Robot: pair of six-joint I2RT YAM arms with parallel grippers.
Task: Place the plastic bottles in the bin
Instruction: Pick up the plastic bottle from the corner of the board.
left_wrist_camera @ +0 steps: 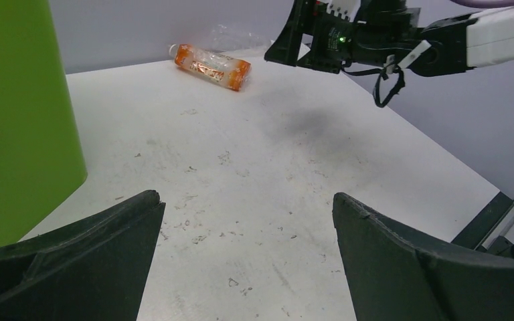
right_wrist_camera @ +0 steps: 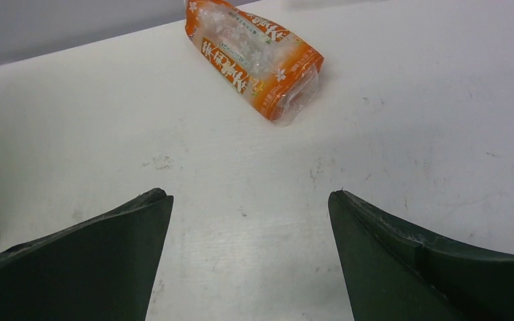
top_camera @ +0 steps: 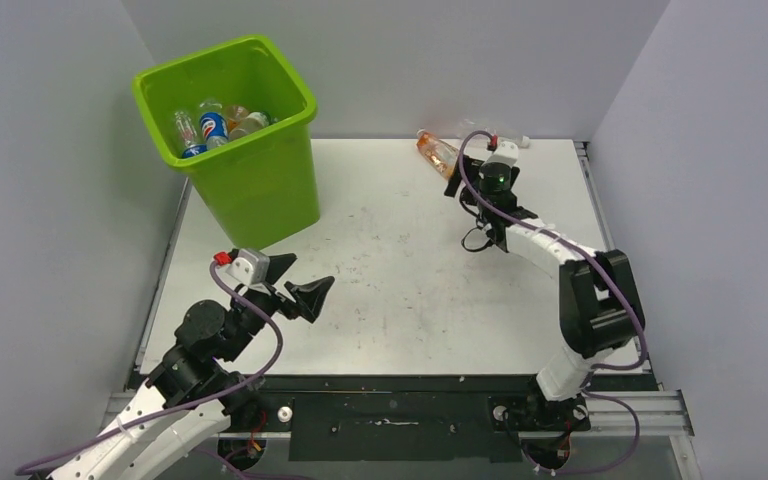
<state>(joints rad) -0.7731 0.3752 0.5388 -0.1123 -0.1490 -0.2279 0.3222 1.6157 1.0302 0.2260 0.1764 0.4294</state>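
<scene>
The lime-green bin [top_camera: 260,190] stands at the table's far left and holds several bottles [top_camera: 210,125], one with a blue Pepsi label. An orange-labelled clear bottle [top_camera: 436,150] lies on its side at the far edge; it also shows in the left wrist view [left_wrist_camera: 212,65] and the right wrist view [right_wrist_camera: 254,57]. A second clear bottle [top_camera: 505,135] lies just behind it, partly hidden by the right arm. My right gripper [top_camera: 460,172] is open and empty, just short of the orange bottle [right_wrist_camera: 249,194]. My left gripper [top_camera: 305,280] is open and empty over the near left table [left_wrist_camera: 247,197].
The bin wall [left_wrist_camera: 20,120] fills the left of the left wrist view, close to the left finger. Grey walls enclose the table on three sides. The right arm [left_wrist_camera: 375,40] reaches across the far right of the table.
</scene>
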